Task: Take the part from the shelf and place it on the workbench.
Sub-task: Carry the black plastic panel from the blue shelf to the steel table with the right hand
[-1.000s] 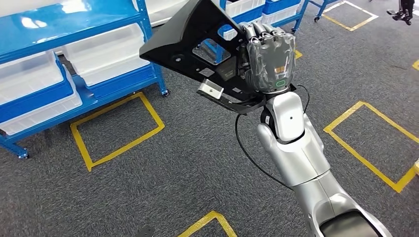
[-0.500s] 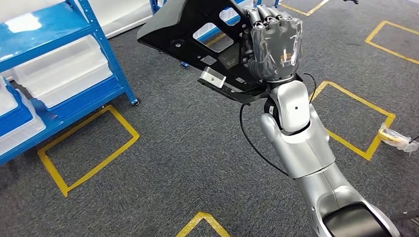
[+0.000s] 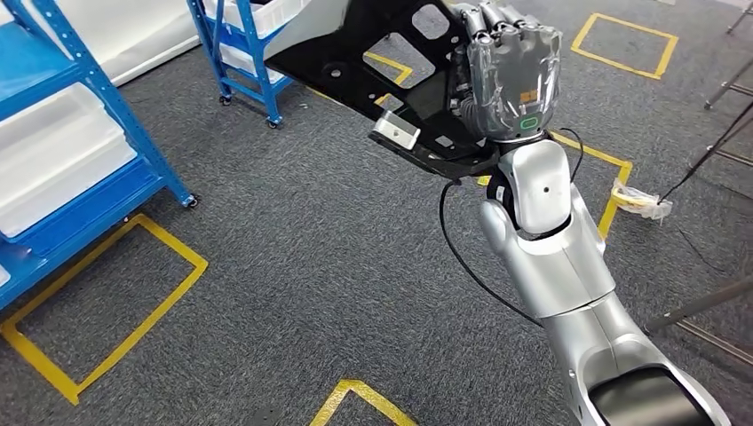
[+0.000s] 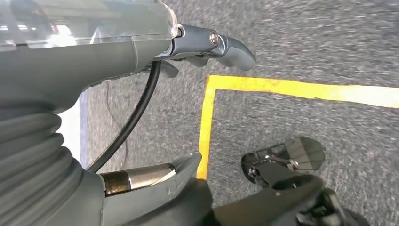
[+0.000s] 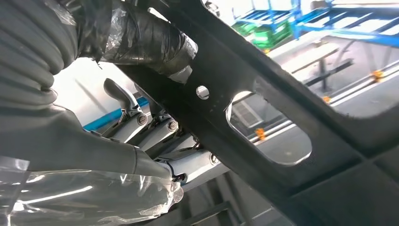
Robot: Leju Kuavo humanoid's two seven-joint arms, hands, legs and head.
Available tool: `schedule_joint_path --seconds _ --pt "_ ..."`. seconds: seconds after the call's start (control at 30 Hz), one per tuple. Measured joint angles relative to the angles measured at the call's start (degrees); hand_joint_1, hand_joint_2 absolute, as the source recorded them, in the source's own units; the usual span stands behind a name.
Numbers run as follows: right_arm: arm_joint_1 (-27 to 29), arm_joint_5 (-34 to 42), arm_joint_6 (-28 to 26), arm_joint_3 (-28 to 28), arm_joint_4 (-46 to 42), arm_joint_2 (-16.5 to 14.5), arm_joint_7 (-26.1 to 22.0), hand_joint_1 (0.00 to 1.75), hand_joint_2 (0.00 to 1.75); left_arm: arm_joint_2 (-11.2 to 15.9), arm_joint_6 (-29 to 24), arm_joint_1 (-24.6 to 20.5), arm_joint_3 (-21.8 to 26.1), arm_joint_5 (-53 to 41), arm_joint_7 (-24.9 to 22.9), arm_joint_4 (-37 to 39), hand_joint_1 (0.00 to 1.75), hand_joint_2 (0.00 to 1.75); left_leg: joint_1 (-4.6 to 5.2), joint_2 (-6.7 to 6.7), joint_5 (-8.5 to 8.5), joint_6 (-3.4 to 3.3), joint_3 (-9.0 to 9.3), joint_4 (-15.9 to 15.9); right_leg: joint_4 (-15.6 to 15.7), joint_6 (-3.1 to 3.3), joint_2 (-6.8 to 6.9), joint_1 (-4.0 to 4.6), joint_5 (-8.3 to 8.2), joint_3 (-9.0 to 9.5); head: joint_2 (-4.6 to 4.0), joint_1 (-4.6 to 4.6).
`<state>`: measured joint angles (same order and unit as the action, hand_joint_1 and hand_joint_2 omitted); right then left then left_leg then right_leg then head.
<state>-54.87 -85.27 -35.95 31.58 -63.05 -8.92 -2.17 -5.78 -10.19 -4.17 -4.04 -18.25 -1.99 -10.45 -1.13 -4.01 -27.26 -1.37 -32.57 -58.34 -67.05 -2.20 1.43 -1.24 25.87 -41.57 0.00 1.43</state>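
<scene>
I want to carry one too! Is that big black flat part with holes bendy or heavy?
Probably stiff: the big black flat part with holes juts far past the right hand without drooping. Probably light for its size, since one hand holds it up. Gripped at one edge, it might twist.

Yellow floor tape [image 3: 133,328] on grey carpet [image 3: 311,266]

Part [image 3: 373,53] was black with a small silver block. Right robot hand [image 3: 513,75] was grey under clear plastic wrap, arm silver. Floor [image 3: 311,266] was dark grey speckled carpet with yellow tape rectangles. Shelf [image 3: 80,151] was blue, bins white.
</scene>
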Motion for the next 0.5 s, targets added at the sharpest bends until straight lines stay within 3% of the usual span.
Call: schedule_joint_path --seconds 0.07,0.1,0.17,0.2,0.27,0.3,0.37,0.4,0.43,0.5 --pt "-0.11 0.01 0.01 -0.05 -0.01 0.05 0.03 1.75 1.75 0.00 0.00 -0.09 0.00 -0.11 0.02 0.00 0.00 1.75 0.35 -1.26 -0.57 0.65 0.43 -0.14 6.21 0.59 2.24 0.57 -1.96 3.37 0.00 -0.04" --pt "-0.13 0.01 0.01 -0.10 -0.01 0.10 0.07 1.75 1.75 0.01 0.00 -0.12 0.00 -0.20 0.03 0.00 0.00 1.75 0.54 -1.79 -0.78 0.96 0.60 -0.14 7.26 0.99 2.74 0.90 -1.96 3.88 0.00 -0.08" --pt "-0.15 0.02 0.01 -0.29 -0.01 0.29 0.14 1.75 1.75 -0.04 0.04 -0.18 0.00 -0.37 0.04 -0.01 0.00 1.75 0.57 -2.87 -1.10 1.51 0.93 -0.03 7.47 1.88 1.49 1.19 -1.95 3.93 0.00 -0.16" --pt "-0.19 0.02 0.00 -0.40 -0.01 0.39 0.16 1.75 1.75 -0.08 0.07 -0.22 0.00 -0.40 0.06 -0.01 0.00 1.75 0.39 -2.46 -1.51 1.77 0.99 -0.27 7.62 2.22 0.81 1.15 -2.01 4.00 0.00 -0.16" --pt "-0.39 0.03 -0.01 -0.56 -0.03 0.45 0.18 1.75 1.75 -0.13 0.09 -0.27 -0.01 -0.43 0.11 -0.02 0.00 1.75 0.06 0.21 -3.72 2.02 -0.24 -3.42 7.92 2.97 -0.48 0.91 -2.12 4.24 0.00 -0.21" --pt "-0.45 0.03 0.00 -0.58 -0.01 0.44 0.19 1.75 1.75 -0.13 0.09 -0.23 -0.01 -0.45 0.13 -0.02 0.00 1.75 -0.02 1.94 -5.48 2.01 -1.77 -6.77 7.96 3.22 -1.13 0.91 -2.10 4.31 0.00 -0.24" --pt "-0.43 0.03 0.02 -0.60 0.13 0.44 0.21 1.75 1.75 -0.13 0.11 -0.04 -0.02 -0.54 0.10 -0.02 0.00 1.75 0.01 3.35 -8.45 1.93 -5.83 -14.58 7.91 3.59 -2.69 1.06 -2.03 4.38 0.00 -0.30" --pt "-0.39 0.03 0.03 -0.60 0.22 0.45 0.21 1.75 1.75 -0.13 0.14 0.04 -0.02 -0.66 0.08 -0.02 0.00 1.75 0.02 3.53 -8.62 1.87 -7.28 -16.79 7.85 3.64 -3.62 1.15 -2.00 4.41 0.00 -0.30" --pt "-0.38 0.03 0.03 -0.61 0.28 0.45 0.23 1.75 1.75 -0.13 0.18 0.06 -0.02 -0.79 0.05 -0.02 0.00 1.75 0.02 3.62 -7.60 1.75 -7.81 -16.89 7.74 3.66 -4.57 1.20 -1.97 4.45 0.00 -0.30" --pt "-0.43 0.03 0.03 -0.66 0.34 0.46 0.29 1.75 1.75 -0.13 0.27 -0.01 -0.02 -1.05 0.03 -0.02 0.00 1.75 0.00 4.58 -3.00 1.38 -6.05 -11.15 7.41 3.57 -6.37 1.18 -1.79 4.59 0.00 -0.29"
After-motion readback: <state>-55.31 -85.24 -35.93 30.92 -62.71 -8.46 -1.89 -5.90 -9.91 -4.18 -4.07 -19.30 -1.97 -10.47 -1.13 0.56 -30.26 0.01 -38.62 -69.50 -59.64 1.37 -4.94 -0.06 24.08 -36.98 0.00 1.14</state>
